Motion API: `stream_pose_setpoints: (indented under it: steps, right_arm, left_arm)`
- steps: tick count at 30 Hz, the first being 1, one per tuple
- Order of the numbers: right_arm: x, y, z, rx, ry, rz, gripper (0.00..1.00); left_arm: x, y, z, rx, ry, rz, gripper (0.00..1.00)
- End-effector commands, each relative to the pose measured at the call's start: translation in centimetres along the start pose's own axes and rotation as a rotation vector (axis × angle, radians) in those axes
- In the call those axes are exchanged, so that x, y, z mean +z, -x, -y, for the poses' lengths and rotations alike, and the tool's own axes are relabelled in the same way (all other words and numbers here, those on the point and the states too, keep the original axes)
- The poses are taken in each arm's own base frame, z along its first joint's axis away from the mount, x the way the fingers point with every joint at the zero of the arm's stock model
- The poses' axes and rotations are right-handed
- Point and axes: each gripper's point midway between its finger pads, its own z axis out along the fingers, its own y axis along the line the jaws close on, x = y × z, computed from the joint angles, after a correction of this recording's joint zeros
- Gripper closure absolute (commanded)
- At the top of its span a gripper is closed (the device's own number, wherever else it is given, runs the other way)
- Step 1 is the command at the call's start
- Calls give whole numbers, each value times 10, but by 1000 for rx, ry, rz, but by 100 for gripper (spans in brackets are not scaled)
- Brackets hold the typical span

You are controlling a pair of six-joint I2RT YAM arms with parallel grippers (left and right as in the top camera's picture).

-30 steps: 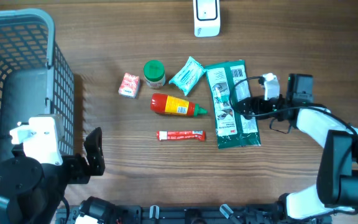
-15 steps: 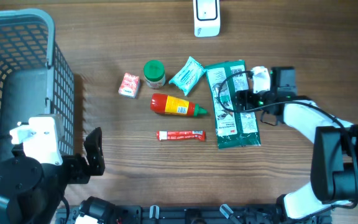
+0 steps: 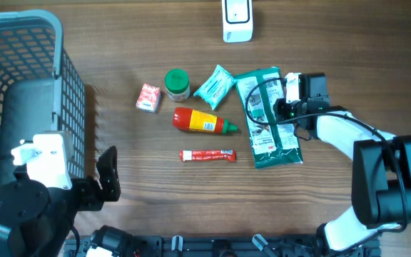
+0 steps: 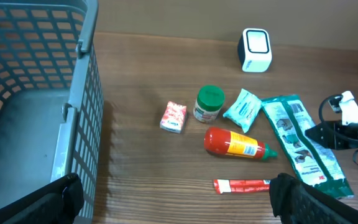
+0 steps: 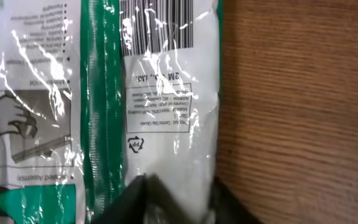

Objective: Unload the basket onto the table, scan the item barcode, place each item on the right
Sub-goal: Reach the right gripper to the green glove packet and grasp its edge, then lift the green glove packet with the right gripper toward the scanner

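The red sauce bottle [image 3: 202, 121] lies on its side in the middle of the bench [image 3: 362, 43], and all places here are given from it. The green packet [image 3: 268, 139], the item that carries the barcode, lies flat just beside the cap end of the bottle, on the side of the right arm. It reaches both farther from the robot and nearer to the robot than the bottle does. The right tool [image 3: 285, 109] sits on the packet edge that faces away from the bottle, and its dark fingers [image 5: 132, 199] are still closing on the shiny film there. In the right wrist view the barcode [image 5: 157, 25] is on the upper face of the packet, beyond the fingers. The white scanner [image 3: 237, 20] stands well beyond the bottle, at the far edge of the bench. Just behind the bottle there are a teal pouch [image 3: 215, 86], a green-lidded jar [image 3: 177, 84] and a small red box [image 3: 148, 98]. A thin red tube [image 3: 207, 155] lies near the bottle on the robot's side, almost parallel to it. The grey basket [image 3: 73, 107] stands well apart from the bottle, on the side of the left arm. The left tool [image 4: 176, 190] hangs beside that basket, also well apart from the bottle, released wide with nothing between its fingers.
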Motion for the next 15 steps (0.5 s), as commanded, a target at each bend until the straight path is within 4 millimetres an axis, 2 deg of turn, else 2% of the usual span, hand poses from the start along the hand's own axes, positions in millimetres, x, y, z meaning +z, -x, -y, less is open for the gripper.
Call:
stream_pose_setpoints:
  steps: [1, 5, 8, 10, 12, 14, 15]
  right_arm:
    - [33, -126, -11, 106, 77, -359, 96]
    - [33, -121, -12, 105, 87, -344, 96]
    - [28, -105, -14, 106, 92, -313, 96]
    - [20, -86, -16, 95, 96, -270, 96]
    - [5, -57, -19, 66, 100, -196, 96]
    - [-23, -18, -24, -18, 106, -87, 96]
    - [-33, -8, -26, -44, 107, -58, 96]
  left_arm:
    - [1, 0, 2, 10, -10, -3, 0]
    - [1, 0, 2, 11, -10, -3, 0]
    - [1, 0, 2, 10, -10, -3, 0]
    - [1, 0, 2, 10, -10, -3, 0]
    - [1, 0, 2, 10, -10, -3, 0]
    - [1, 0, 2, 10, -10, -3, 0]
    - [1, 0, 2, 11, -10, -3, 0]
